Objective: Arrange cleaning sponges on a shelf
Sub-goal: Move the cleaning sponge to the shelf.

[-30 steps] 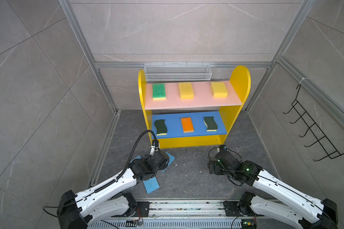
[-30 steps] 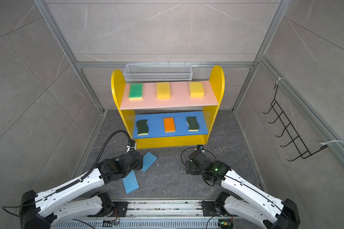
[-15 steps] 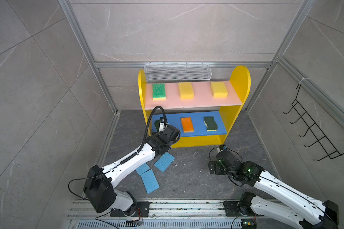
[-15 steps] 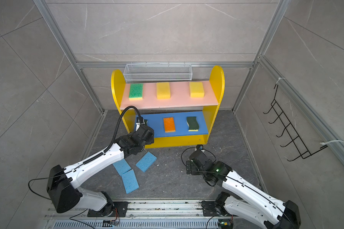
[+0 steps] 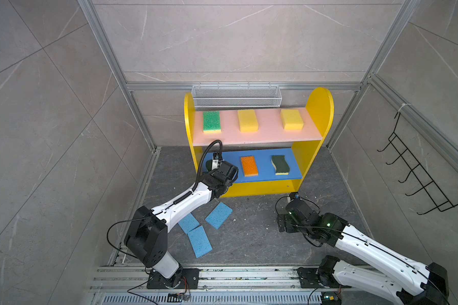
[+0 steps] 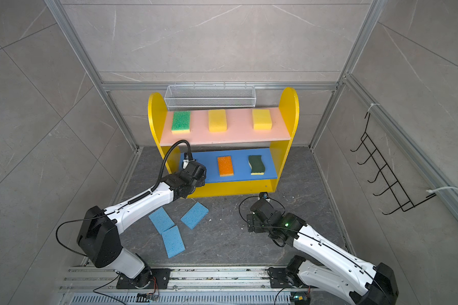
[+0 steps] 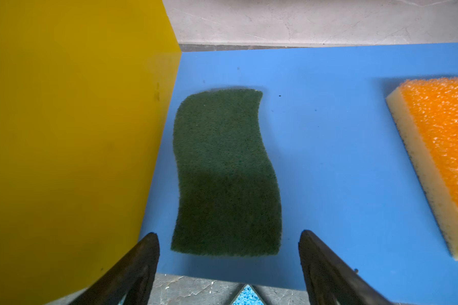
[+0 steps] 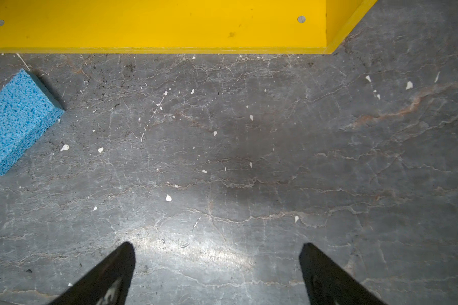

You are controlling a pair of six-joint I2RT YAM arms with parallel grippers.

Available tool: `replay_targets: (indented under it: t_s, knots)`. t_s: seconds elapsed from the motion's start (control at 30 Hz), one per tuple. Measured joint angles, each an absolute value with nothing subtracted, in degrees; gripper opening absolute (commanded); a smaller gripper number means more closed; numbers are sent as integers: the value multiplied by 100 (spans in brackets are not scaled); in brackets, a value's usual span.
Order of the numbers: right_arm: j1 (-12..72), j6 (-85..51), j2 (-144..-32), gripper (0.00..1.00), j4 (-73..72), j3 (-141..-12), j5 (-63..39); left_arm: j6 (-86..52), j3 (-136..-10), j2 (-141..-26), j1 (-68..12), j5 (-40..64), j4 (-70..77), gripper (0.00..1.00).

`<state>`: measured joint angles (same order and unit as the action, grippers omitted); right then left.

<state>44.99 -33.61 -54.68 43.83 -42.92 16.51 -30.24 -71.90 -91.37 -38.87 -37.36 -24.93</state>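
Observation:
The shelf (image 5: 320, 111) stands at the back. A green-topped sponge (image 5: 211, 121) and two yellow sponges (image 5: 247, 120) (image 5: 291, 119) lie on its pink board. The blue board (image 5: 265, 163) carries an orange-topped sponge (image 5: 249, 165) and a dark-green wavy one (image 5: 280, 164). A second dark-green sponge (image 7: 225, 174) lies at that board's left end. My left gripper (image 7: 229, 235) hovers open at its near edge, holding nothing. Three light-blue sponges (image 5: 219, 215) (image 5: 188, 222) (image 5: 200, 241) lie on the floor. Over bare floor before the shelf base, my right gripper (image 8: 217, 245) is open and empty.
A white wire mesh basket (image 5: 236, 95) hangs behind the shelf top. A black wire hook rack (image 5: 418, 171) is fixed to the right wall. The shelf's yellow side panel (image 7: 72, 132) is close beside my left fingers. A metal rail (image 5: 222, 277) runs along the front.
My left arm has reached from above the floor sponges forward to the left end of the blue board, its jaws opening wider. The right arm has not moved.

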Motion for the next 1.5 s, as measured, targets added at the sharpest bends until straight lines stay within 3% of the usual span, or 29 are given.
replay_targets:
  t_s: [0.4, 0.97, 1.5]
  knots:
    - [4499, -3317, -5616, 100, 4383, -4375, 1712, -3011, -7190, -9356, -3717, -3693, -2351, 86]
    - [4499, -3295, -5618, 100, 4388, -4394, 1761, -2508, -7220, -9605, -3627, -3321, -1811, 75]
    - [4499, -3299, -5616, 100, 4390, -4397, 1756, -1933, -6650, -9098, -3625, -3162, -1621, 76]
